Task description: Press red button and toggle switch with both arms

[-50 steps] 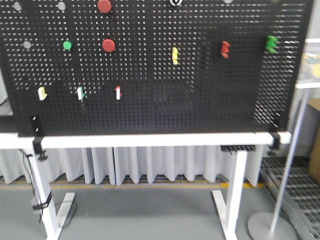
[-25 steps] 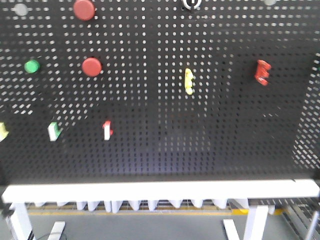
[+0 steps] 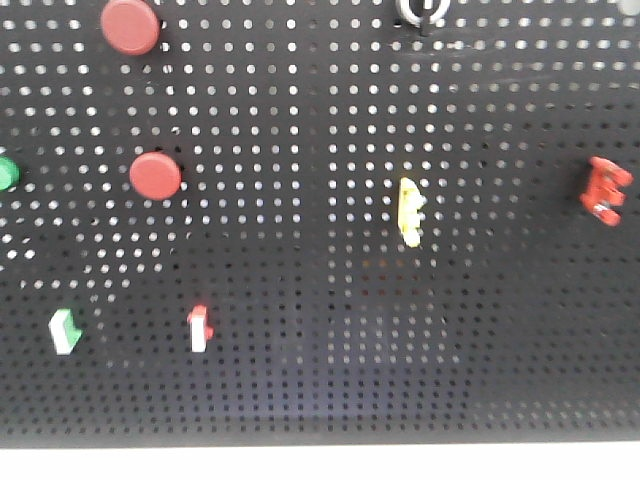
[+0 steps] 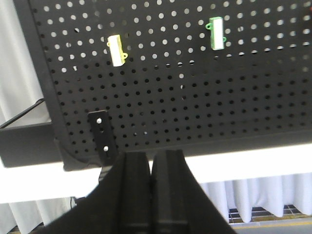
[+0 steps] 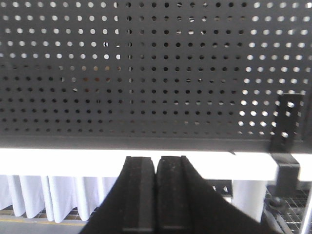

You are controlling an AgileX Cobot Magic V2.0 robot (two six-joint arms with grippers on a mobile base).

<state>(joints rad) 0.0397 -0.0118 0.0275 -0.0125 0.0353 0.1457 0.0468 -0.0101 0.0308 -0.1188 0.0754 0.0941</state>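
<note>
Both sets of jaws are clenched on nothing. The left gripper [image 4: 150, 161] shows its two black pads touching, and the right gripper [image 5: 156, 163] shows the same. Just ahead of the left jaws runs the white table edge [image 4: 243, 158]. A black bracket [image 4: 101, 139] sits just up and left of the tips, at the lower corner of the pegboard [image 4: 195, 97]. Higher above those jaws are a pale yellow switch [image 4: 116, 50] and a green switch [image 4: 216, 33]. Ahead of the right jaws I see only table edge and bare perforated board, with a second bracket [image 5: 288, 124] off to their right.

Neither target appears in either wrist view. In the front view the red button [image 3: 130, 25] sits high on the board, above the smaller red disc [image 3: 155, 175]. The toggle switch [image 3: 422, 10] is cut off by the top of the frame, above the yellow clip [image 3: 410, 210]. I judge that both lie well above where the jaws point.

I read this as the approach, with nothing pressed yet. Next I would raise both arms, taking the left tips square onto the button and the right tips to the lever. I cannot tell which way the lever throws.
</note>
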